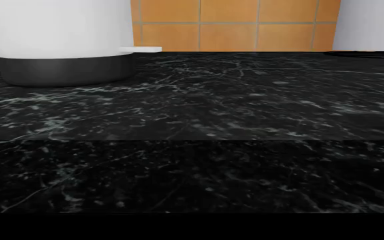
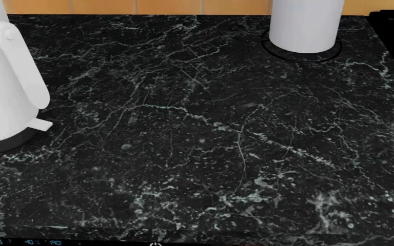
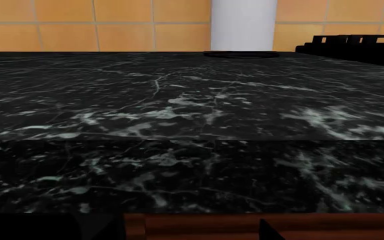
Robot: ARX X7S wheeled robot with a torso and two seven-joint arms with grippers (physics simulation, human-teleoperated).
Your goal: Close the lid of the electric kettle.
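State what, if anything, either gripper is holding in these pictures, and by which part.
It cannot be told for the left gripper, which shows in no view; the right gripper's fingertips are apart, with nothing seen between them. Nothing touches the electric kettle on the black countertop, and its lid is out of frame.

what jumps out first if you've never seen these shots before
The eye goes first to the black, white-veined marble counter that fills almost every view. Against it, the tall white electric kettle with its dark grey base stands at the head view's left edge, its top cut off so the lid is out of sight. A handleless white cylinder on a thin black ring sits at the back right, before orange wall tiles.
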